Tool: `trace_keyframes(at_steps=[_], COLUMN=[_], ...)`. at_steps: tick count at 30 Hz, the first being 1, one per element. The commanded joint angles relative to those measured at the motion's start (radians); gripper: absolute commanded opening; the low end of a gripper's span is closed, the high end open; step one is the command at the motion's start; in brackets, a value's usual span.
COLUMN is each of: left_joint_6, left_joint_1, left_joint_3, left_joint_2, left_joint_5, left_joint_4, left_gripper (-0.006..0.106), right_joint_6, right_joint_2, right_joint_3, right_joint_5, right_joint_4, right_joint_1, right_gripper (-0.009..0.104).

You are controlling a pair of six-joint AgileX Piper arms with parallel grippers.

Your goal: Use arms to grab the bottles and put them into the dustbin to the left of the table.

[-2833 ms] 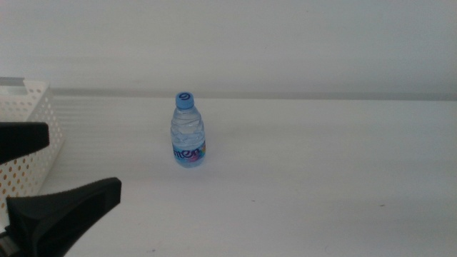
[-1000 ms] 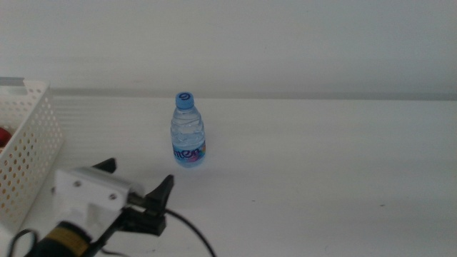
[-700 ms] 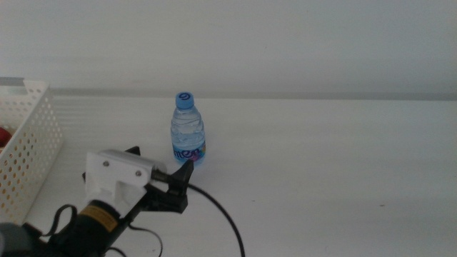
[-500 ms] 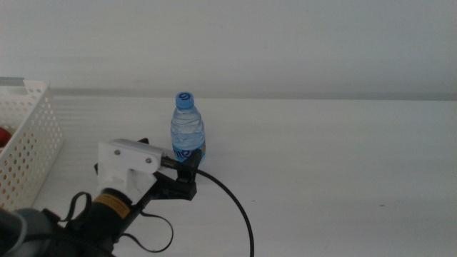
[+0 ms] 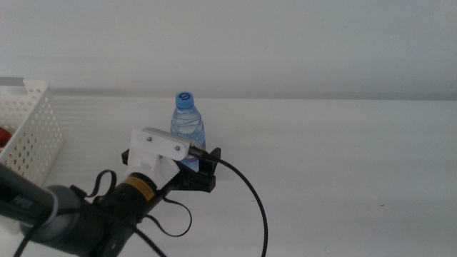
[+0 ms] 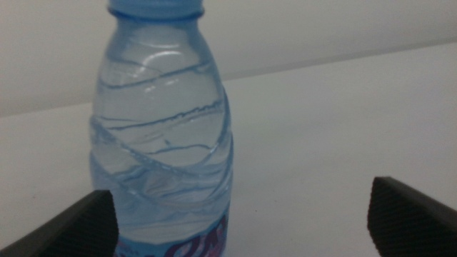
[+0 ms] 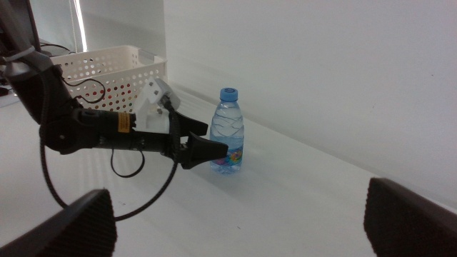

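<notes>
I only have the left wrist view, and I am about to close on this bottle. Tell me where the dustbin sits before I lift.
Observer: The dustbin stands at the left edge of the middle view, to the left of the water bottle and the left gripper.
Operator: Report what is in it.
Observer: Something red shows inside it. I cannot tell what it is.
Operator: Give me the right arm's position.
Observer: The right gripper is open and well away from the bottle, facing it from a distance.
</notes>
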Motion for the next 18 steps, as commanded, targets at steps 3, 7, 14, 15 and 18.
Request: trace_keyframes(at_steps=[3, 7, 14, 15, 18], left_joint_6=[0.027, 0.064, 0.076, 0.077, 0.078], left_joint_1=[-0.009, -0.009, -0.009, -0.009, -0.009], left_joint_3=[-0.05, -0.078, -0.103, -0.108, -0.124], left_joint_2=[0.037, 0.067, 0.096, 0.096, 0.096], left_joint_5=[0.043, 0.046, 0.04, 0.039, 0.037], left_joint_4=[-0.016, -0.041, -0.092, -0.097, -0.112], left_gripper=[0.094, 0.094, 0.094, 0.094, 0.094], right_joint_6=[0.001, 0.001, 0.001, 0.001, 0.001], right_joint_2=[-0.005, -0.005, -0.005, -0.005, -0.005], right_joint_3=[0.009, 0.009, 0.009, 0.009, 0.009], right_joint_5=[-0.011, -0.011, -0.011, -0.011, -0.011], right_joint_4=[-0.009, -0.009, -0.009, -0.009, -0.009], right_joint_1=[0.001, 0.001, 0.001, 0.001, 0.001], right_gripper=[0.093, 0.093, 0.093, 0.093, 0.093])
